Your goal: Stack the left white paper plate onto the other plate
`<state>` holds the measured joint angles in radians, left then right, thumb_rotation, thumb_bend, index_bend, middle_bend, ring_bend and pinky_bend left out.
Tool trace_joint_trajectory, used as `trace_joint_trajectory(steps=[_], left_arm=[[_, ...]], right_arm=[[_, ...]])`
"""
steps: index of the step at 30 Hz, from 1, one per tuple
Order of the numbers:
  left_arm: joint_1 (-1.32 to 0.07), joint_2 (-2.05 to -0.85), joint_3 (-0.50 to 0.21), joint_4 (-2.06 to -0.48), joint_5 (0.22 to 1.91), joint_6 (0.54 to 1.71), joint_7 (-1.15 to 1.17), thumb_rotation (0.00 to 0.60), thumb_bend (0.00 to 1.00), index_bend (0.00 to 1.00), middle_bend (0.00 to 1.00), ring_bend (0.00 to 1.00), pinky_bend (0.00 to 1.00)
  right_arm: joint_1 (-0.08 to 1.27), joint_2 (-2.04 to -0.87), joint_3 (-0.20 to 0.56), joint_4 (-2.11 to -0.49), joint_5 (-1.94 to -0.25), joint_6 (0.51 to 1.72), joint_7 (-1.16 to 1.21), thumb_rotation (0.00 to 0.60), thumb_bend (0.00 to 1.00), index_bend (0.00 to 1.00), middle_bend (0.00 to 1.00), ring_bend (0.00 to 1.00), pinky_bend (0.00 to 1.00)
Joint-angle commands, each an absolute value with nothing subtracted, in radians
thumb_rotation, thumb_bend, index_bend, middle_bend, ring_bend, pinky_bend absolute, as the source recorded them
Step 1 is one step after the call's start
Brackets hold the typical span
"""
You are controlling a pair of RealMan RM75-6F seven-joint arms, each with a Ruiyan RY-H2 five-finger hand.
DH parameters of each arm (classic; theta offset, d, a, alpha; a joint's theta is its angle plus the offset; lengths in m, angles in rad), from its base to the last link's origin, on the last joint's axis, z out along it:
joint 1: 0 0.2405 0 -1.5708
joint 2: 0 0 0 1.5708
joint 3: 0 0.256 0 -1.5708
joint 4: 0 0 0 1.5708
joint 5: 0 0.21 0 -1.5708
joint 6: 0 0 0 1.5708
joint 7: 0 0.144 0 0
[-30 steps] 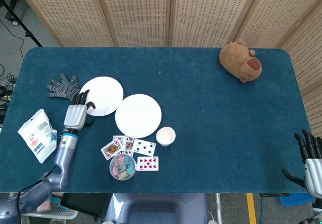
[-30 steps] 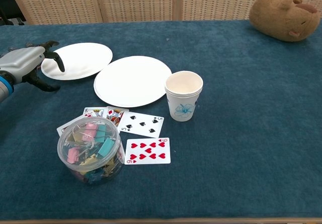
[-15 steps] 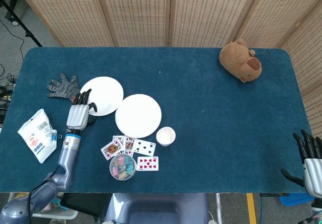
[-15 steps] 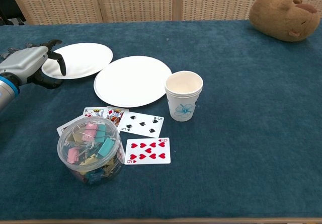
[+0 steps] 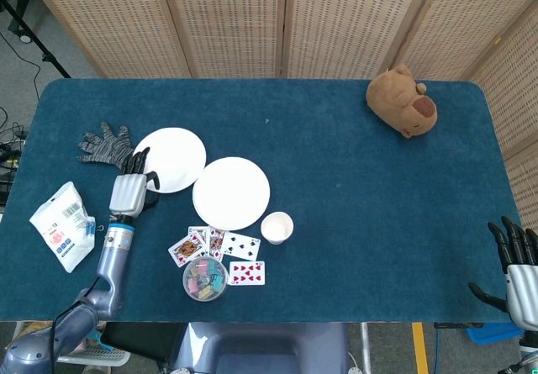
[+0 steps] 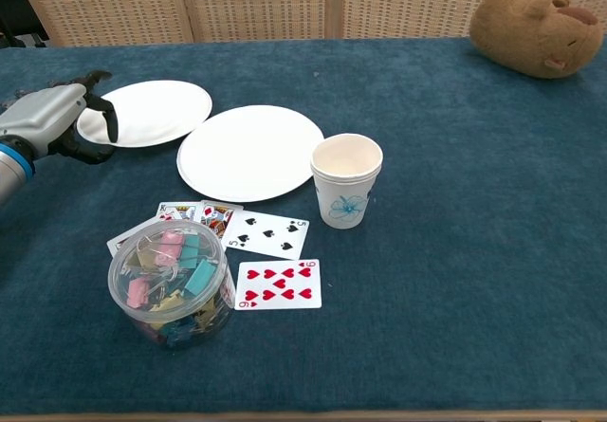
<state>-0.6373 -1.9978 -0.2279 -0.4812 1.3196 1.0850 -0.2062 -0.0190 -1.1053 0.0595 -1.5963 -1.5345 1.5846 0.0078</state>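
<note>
The left white paper plate [image 5: 171, 160] [image 6: 147, 112] lies flat on the blue table. The other plate [image 5: 231, 192] [image 6: 249, 151] lies just right of it, their rims nearly touching. My left hand [image 5: 130, 187] [image 6: 55, 119] sits at the left plate's near-left rim, fingers [image 6: 106, 119] curled over the edge and the thumb low beside it; it pinches the rim between them. My right hand [image 5: 519, 273] hovers off the table's near right corner, fingers spread and empty.
A paper cup [image 6: 346, 179] stands right of the second plate. Playing cards [image 6: 251, 244] and a tub of clips [image 6: 173, 281] lie in front. A grey glove [image 5: 105, 144] and white packet [image 5: 64, 223] are at the left, a plush toy [image 5: 403, 101] far right.
My left hand crept a little forward and leftward along the left plate's rim. Both plates stayed where they were.
</note>
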Motion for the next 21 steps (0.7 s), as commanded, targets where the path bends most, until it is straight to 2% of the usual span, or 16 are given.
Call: trace_joint_trajectory(steps=[1, 13, 21], left_arm=[[-0.640, -1.993, -0.233, -0.483, 1.318, 1.089, -0.214, 0.600, 0.50, 0.74, 0.00, 0.00, 0.00], [-0.695, -1.927, -0.302, -0.542, 1.291, 1.117, -0.232, 0.600, 0.51, 0.80, 0.00, 0.00, 0.00], [-0.756, -1.880, -0.359, -0.648, 1.269, 1.134, -0.174, 0.600, 0.52, 0.82, 0.00, 0.00, 0.00]], right_arm=[[-0.019, -1.106, 0.060, -1.596, -1.534, 1.585, 0.007, 0.600, 0.00, 0.00, 0.00, 0.00, 0.00], [-0.017, -1.108, 0.059, -1.596, -1.535, 1.582, 0.004, 0.600, 0.00, 0.00, 0.00, 0.00, 0.00], [-0.015, -1.111, 0.061, -1.594, -1.529, 1.577, -0.001, 0.600, 0.00, 0.00, 0.00, 0.00, 0.00]])
